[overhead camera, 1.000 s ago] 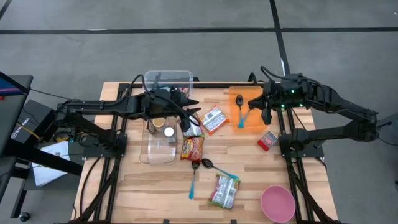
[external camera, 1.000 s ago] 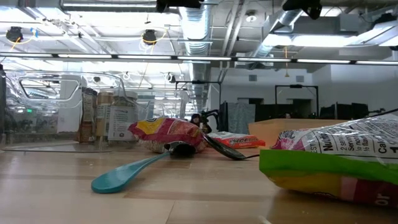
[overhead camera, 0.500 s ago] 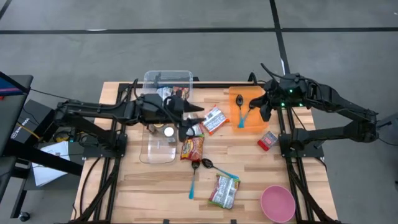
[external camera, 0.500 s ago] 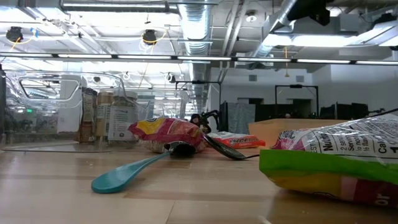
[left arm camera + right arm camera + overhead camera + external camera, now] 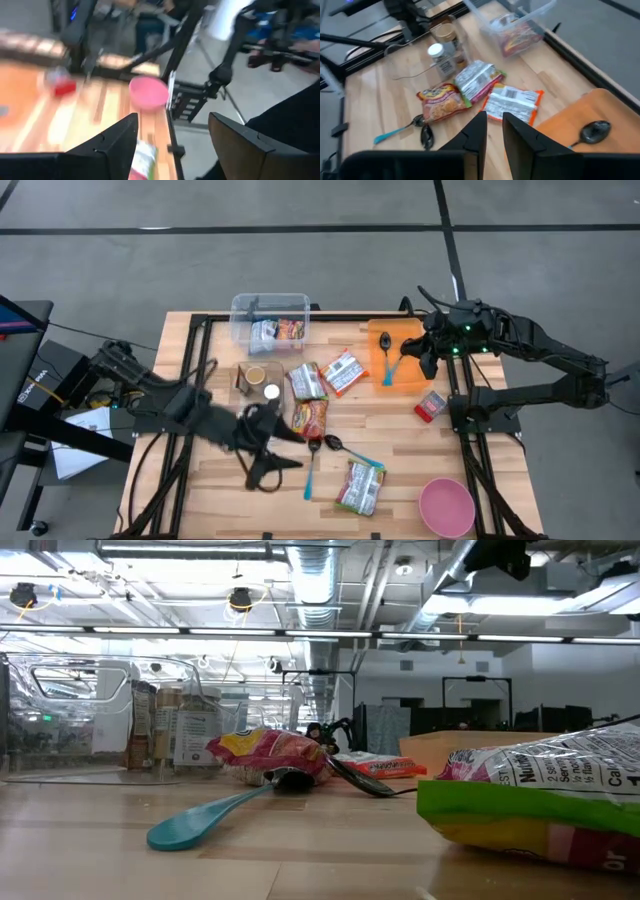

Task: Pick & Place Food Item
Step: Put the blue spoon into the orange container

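A clear bin [image 5: 270, 318] at the table's far side holds some food packets [image 5: 276, 331]. Loose packets lie flat on the table: a silver-green one [image 5: 308, 380], a white-orange one [image 5: 345, 372], a red-yellow one [image 5: 311, 418] and a green-silver one [image 5: 360, 485]. My left gripper [image 5: 283, 456] is open and empty, over the near middle of the table, left of the teal spoon [image 5: 312, 472]. My right gripper [image 5: 428, 362] is slightly open and empty above the orange tray [image 5: 408, 372]; its wrist view [image 5: 493, 131] looks down on the packets.
Two jars [image 5: 262, 380] stand beside the bin. A black spoon [image 5: 345, 448] lies mid-table, and two spoons lie on the orange tray. A red item [image 5: 430, 405] and a pink bowl [image 5: 446, 507] are at the right. In the low view, the green-silver packet [image 5: 540, 805] is nearest.
My left arm has swung away from the bin, toward the table's near edge, and turned; its gripper now hangs open over the near middle. The packets in the bin, hidden by the arm a second ago, now show. My right arm has kept still.
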Controlling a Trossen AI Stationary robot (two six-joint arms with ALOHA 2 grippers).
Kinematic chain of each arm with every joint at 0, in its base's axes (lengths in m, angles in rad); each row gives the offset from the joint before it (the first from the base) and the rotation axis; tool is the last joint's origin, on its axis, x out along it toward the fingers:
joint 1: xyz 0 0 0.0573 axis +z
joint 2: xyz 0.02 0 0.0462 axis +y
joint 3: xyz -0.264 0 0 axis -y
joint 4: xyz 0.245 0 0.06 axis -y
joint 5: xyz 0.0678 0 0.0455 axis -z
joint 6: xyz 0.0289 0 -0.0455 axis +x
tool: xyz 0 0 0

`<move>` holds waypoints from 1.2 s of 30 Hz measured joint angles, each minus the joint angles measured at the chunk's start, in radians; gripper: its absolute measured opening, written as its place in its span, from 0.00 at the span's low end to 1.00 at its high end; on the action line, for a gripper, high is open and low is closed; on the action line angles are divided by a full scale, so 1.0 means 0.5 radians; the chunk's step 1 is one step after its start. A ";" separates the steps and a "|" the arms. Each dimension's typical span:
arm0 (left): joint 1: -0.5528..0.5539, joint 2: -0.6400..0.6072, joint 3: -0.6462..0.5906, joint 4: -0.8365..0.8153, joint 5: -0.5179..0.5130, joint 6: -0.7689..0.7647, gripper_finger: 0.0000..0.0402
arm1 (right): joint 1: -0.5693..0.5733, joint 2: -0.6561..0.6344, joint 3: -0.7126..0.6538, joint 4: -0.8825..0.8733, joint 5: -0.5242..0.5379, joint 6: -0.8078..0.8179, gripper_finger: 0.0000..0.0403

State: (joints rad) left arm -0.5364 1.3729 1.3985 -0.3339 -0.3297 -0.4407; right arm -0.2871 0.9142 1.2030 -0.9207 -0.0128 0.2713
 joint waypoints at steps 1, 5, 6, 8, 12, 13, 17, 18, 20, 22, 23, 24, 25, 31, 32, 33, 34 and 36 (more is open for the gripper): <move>-0.056 0.047 0.068 -0.093 -0.081 -0.087 0.58 | -0.004 0.000 0.000 0.000 -0.029 -0.010 0.14; -0.189 0.282 0.340 -0.553 -0.142 -0.517 0.57 | -0.003 0.000 0.000 -0.003 -0.086 -0.018 0.14; -0.218 0.343 0.390 -0.643 -0.093 -0.622 0.57 | 0.000 0.000 0.000 -0.003 -0.087 -0.021 0.14; -0.273 0.472 0.456 -0.753 0.028 -0.850 0.57 | 0.000 0.000 0.000 -0.003 -0.104 -0.057 0.14; -0.414 0.696 0.472 -0.792 0.138 -1.423 0.57 | -0.001 0.000 0.000 0.000 -0.161 -0.129 0.14; -0.441 0.744 0.475 -0.770 0.135 -1.579 0.57 | -0.001 0.000 0.000 0.000 -0.190 -0.131 0.14; -0.476 0.970 0.476 -0.738 0.121 -2.127 0.57 | -0.001 0.000 0.000 0.000 -0.247 -0.204 0.14; -0.458 1.025 0.475 -0.707 0.113 -2.205 0.56 | -0.001 0.000 0.000 0.000 -0.249 -0.225 0.14; -0.403 1.120 0.474 -0.596 0.098 -2.283 0.55 | -0.001 0.000 0.000 0.000 -0.249 -0.245 0.14; -0.331 1.194 0.476 -0.512 0.098 -2.315 0.53 | -0.001 0.000 0.000 0.001 -0.249 -0.250 0.14; -0.284 1.227 0.476 -0.510 0.099 -2.328 0.52 | -0.001 0.000 0.000 0.001 -0.249 -0.250 0.14; -0.237 1.255 0.476 -0.522 0.102 -2.342 0.51 | -0.001 0.000 0.000 0.001 -0.250 -0.250 0.14; -0.188 1.275 0.476 -0.568 0.118 -2.373 0.49 | -0.001 0.000 0.000 0.001 -0.253 -0.250 0.14; 0.087 1.340 0.475 -0.987 0.126 -2.690 0.42 | -0.001 0.000 0.000 0.001 -0.295 -0.250 0.14; 0.120 1.345 0.475 -0.986 0.125 -2.690 0.41 | -0.001 0.000 0.000 0.000 -0.296 -0.250 0.14; 0.150 1.345 0.475 -0.980 0.124 -2.690 0.40 | -0.001 0.000 0.000 0.000 -0.297 -0.250 0.14; 0.172 1.351 0.476 -0.962 0.117 -2.690 0.40 | -0.001 -0.001 0.000 -0.001 -0.301 -0.250 0.14; 0.195 1.369 0.478 -0.932 0.119 -2.690 0.39 | -0.001 0.000 -0.001 -0.001 -0.335 -0.250 0.14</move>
State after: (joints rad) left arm -0.4389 2.0576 1.6375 -0.7998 -0.2702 -1.7855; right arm -0.2878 0.9141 1.2027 -0.9214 -0.1805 0.1463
